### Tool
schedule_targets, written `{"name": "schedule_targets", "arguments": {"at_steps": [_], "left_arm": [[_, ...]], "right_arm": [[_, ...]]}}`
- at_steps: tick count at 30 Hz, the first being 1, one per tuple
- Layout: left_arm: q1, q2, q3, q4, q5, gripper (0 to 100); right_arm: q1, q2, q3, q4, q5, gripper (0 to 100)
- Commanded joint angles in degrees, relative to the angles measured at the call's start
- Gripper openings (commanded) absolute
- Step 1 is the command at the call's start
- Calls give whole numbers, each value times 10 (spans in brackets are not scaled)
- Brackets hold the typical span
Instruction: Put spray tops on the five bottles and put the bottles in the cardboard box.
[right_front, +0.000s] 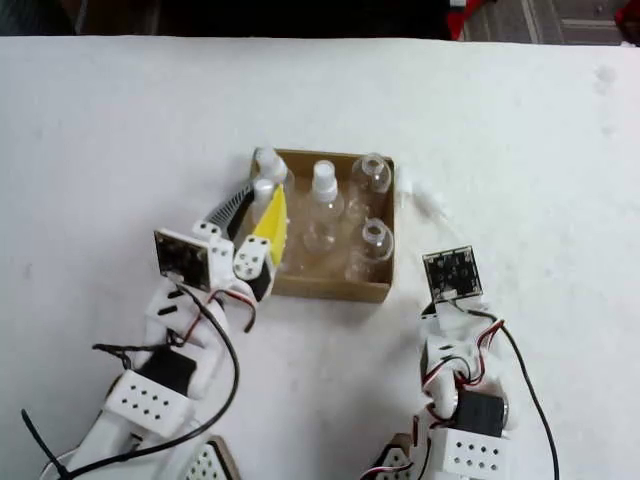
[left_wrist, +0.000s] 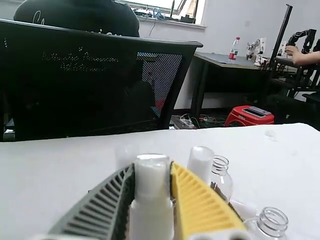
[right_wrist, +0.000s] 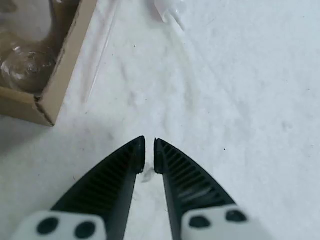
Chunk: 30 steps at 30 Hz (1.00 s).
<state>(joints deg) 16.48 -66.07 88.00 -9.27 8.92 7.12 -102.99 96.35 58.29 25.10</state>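
The left pincer (left_wrist: 152, 170) is clamped on the spray top (left_wrist: 151, 197) of a bottle (right_front: 263, 192), one grey and one yellow finger on either side. Gripping at the top probably keeps the fingers above the walls of the box (right_front: 330, 288) and away from neighbouring bottles. The bottle appears to stand just inside the box wall that faces the counter's left edge. The box sits near mid-counter (right_front: 520, 130). It also holds two topped bottles, one in its far left corner (right_front: 270, 162) and one near its middle (right_front: 324, 185). Two bare bottles (right_front: 372, 172) (right_front: 372, 238) stand along the wall facing the counter's right edge, necks open. A loose top (right_front: 420, 197) lies on the counter just outside that wall, within reach of the right arm. The right pincer (right_wrist: 149, 150) is nearly closed and empty, low over bare counter beside the box's near right corner. It is likely parked there, clear of the left arm's work. Judged progress: three of five bottles topped.
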Motion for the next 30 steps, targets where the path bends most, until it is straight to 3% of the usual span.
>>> {"name": "schedule_targets", "arguments": {"at_steps": [1,7,14,22,30], "left_arm": [[8,-6,5,-3,9,28],[8,-7,23,1,9,37],[7,-7,22,12,81,233],[6,-7,-21,46,82,164],[8,-7,-30,46,82,156]], "right_arm": [[-6,-1,5,3,9,18],[-6,-1,5,3,9,18],[-6,-1,5,3,9,18],[-6,-1,5,3,9,18],[-6,-1,5,3,9,18]]}}
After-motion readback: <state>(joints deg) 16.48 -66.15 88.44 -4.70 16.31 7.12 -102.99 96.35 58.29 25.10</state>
